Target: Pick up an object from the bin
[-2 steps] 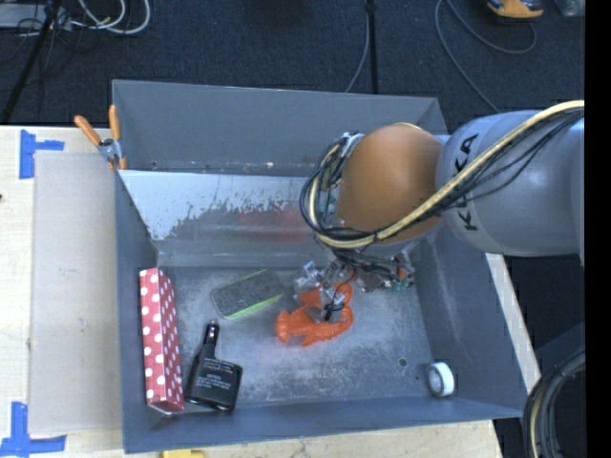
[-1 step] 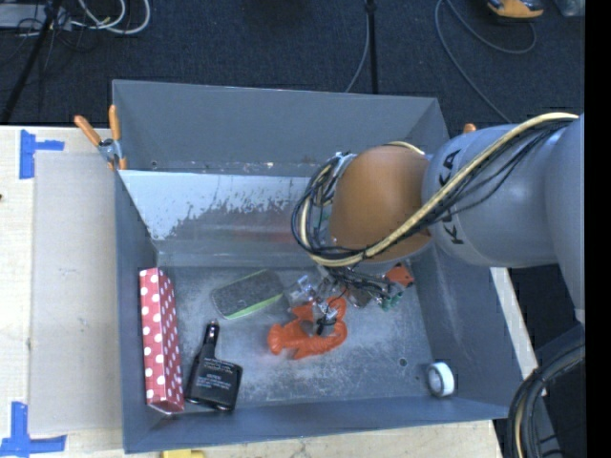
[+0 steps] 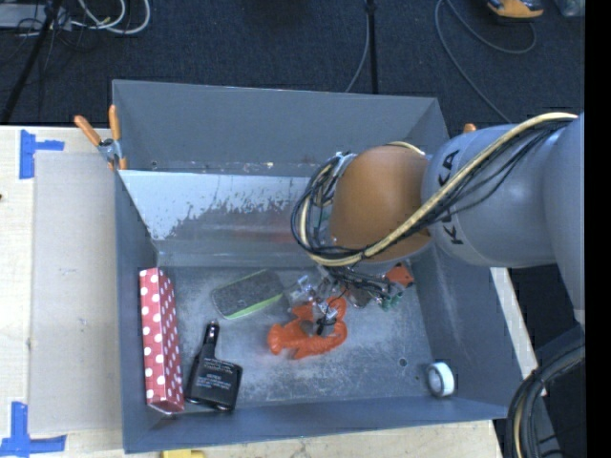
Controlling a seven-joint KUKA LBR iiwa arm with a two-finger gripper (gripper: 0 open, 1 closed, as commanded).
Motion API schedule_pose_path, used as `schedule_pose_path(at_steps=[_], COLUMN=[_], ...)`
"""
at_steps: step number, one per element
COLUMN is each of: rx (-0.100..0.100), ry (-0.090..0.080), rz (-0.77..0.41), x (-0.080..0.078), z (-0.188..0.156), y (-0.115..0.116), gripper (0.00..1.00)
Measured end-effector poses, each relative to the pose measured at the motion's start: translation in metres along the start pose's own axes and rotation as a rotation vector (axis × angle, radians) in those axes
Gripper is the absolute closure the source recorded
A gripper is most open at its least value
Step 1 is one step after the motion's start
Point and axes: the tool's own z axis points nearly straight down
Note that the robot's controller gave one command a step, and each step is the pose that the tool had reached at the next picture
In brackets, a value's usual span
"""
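Observation:
My gripper (image 3: 323, 321) reaches down in the middle of the bin, under the arm's orange cover, with its fingertips right on an orange-red toy figure (image 3: 298, 340) lying on the bin floor. The fingers appear to straddle the toy's upper part. Just to the left lies a grey brush with a green edge (image 3: 247, 294). A small orange and green piece (image 3: 395, 281) peeks out at the right of the gripper.
A red box with white dots (image 3: 160, 340) lies along the left wall. A black bottle-like device (image 3: 214, 376) lies beside it at the front left. A small white tape roll (image 3: 440, 379) sits in the front right corner.

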Motion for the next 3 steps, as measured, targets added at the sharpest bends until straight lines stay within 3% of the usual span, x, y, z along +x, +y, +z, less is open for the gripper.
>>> schedule_pose_path(at_steps=[3], rx=[0.0], ry=[0.0], rz=[0.003], x=[0.0001], z=[0.0001], y=[-0.0002], gripper=[1.0])
